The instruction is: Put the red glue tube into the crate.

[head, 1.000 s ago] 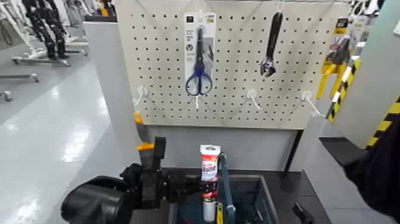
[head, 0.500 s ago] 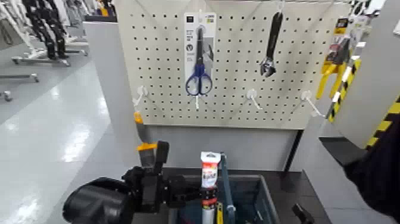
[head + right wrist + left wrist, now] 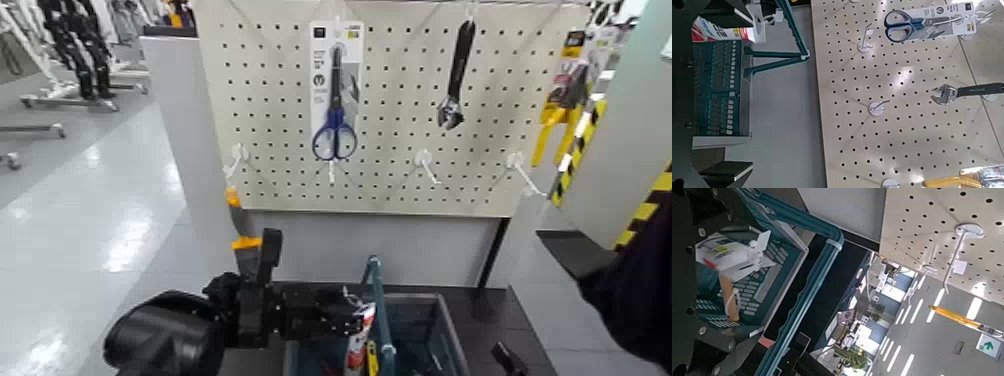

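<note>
L claw [image 3: 350,312] is over the crate's L side, fingers spread apart; no firm grip on the tube visible. Can't tell if a finger still brushes it. Red glue tube [image 3: 358,340] is just below L claw's tips, tilted, top end leaning to the R, lower part down inside the crate [image 3: 447,330]. Whether it touches the crate's bottom: can't tell.

Crate is under L claw & extends to its R. Arched handle [image 3: 377,292] stands up just R of L claw, w/ tube close beside it on the claw side. A yellow item [image 3: 372,357] is also in the crate, below & slightly R of L claw, next to the tube; can't ID it.

R claw [image 3: 503,350] is well apart from L claw, to its R, outside the crate, fingers apart, nothing in them.

Pegboard [image 3: 280,100] is beyond & above L claw. On it: blue-handled scissors on white card [image 3: 338,130], roughly straight up from L claw; adj. wrench w/ black handle [image 3: 456,75], up & to the R; yellow-handled tool [image 3: 558,115], farther R. Bare white hooks [image 3: 424,160] sit lower on the board, betw. L claw & the hung tools. Orange-handled tool [image 3: 247,243] is up & L of L claw, below the board's edge.
</note>
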You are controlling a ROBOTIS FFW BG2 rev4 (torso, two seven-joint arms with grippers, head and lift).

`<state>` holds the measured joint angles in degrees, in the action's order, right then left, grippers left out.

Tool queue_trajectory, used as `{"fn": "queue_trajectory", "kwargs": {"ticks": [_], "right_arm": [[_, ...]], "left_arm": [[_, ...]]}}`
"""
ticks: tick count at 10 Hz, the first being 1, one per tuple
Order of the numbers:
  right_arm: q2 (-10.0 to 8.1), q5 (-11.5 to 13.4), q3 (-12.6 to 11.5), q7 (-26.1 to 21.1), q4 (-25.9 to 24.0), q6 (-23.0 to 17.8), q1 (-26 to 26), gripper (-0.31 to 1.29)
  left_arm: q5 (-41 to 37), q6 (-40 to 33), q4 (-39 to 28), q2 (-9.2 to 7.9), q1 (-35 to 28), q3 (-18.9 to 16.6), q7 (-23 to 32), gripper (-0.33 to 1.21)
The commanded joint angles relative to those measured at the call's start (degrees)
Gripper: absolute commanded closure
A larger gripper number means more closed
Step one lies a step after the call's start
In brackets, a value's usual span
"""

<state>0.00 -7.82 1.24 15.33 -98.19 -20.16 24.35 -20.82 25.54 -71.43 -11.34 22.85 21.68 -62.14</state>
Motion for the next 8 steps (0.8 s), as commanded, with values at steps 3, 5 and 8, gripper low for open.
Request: {"fn": "queue_trajectory", "kwargs": {"ticks": [3, 5, 8], "right_arm": [[0.35, 0.0, -0.3, 0.0, 0.0, -0.2, 0.3, 0.04], [0.62, -0.2, -0.2, -0.8, 0.7, -2.5, 0.5, 0.04], [0.79, -0.3, -0.5, -1.1, 0.7, -2.9, 1.0, 0.04]], "left_arm": [[0.2, -0.7, -2.1, 0.27, -1.1, -2.1, 0.6, 0.08], [1.6, -2.5, -7.3, 0.62, -4.6, -5.2, 5.4, 0.08], [4.5, -9.1, -15.7, 0.62, -12.7, -10.1, 16.7, 0.08]]}}
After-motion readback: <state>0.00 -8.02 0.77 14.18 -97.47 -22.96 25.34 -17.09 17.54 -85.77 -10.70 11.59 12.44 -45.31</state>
